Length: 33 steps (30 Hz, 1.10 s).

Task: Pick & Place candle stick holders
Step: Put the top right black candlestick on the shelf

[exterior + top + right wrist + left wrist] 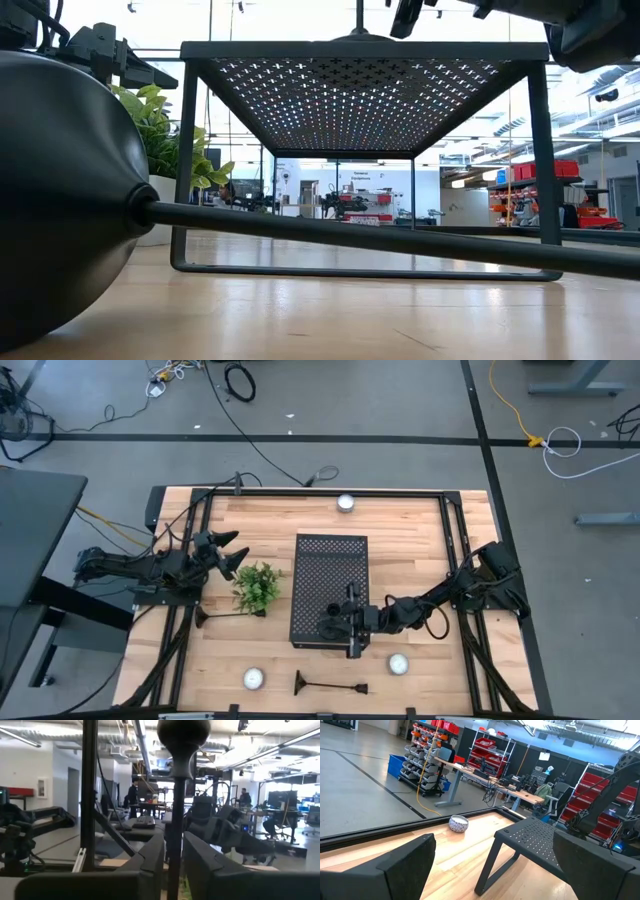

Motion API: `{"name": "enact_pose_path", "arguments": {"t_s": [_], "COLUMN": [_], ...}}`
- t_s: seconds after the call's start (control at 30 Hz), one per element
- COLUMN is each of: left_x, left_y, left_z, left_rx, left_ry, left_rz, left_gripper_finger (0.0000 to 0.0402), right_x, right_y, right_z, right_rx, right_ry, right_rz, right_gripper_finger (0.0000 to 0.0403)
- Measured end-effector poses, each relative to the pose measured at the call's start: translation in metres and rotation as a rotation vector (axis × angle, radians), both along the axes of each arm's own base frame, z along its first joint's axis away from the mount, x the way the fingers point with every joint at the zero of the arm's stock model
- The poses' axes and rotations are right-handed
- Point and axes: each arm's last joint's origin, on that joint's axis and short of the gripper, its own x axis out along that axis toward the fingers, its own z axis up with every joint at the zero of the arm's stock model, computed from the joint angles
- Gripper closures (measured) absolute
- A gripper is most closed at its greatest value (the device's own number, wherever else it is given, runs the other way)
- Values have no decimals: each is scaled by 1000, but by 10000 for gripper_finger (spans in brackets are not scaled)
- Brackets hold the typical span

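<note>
A candle stick holder [334, 608] is standing on the perforated box [330, 565], a plant [257, 587] sitting left of it, another holder [330, 685] lying in front.

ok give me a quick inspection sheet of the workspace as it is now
surface: wooden table top in a black frame
job's things: one candle stick holder upright on the perforated black stand; one holder lying flat at the near edge; another lying beside the plant
clutter: potted plant; three white candles, far edge, near left, near right
claws: right claw over the stand, fingers either side of the upright holder's stem; left claw open, above the table by the plant
cables: loose cables on the floor beyond the table
surroundings: workshop with benches and red bin shelving; people far off in the right wrist view
</note>
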Motion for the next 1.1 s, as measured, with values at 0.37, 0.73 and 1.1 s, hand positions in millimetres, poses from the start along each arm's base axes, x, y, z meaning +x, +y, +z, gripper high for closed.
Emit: {"name": "enact_pose_path", "arguments": {"t_s": [0.37, 0.73, 1.1], "left_x": [0, 1, -18], "left_y": [0, -2, -4], "left_z": [0, 7, 63], "left_rx": [0, 10, 115], "left_ry": [-1, -62, 71], "left_rz": [0, -83, -254], "left_gripper_finger": [3, 3, 3], "right_x": [-5, -24, -56], "right_y": [1, 13, 21], "right_z": [14, 38, 62], "right_rx": [-14, -70, -83], "right_ry": [-13, 64, 199], "right_rz": [3, 28, -235], "right_gripper_finger": [226, 162, 168]}}
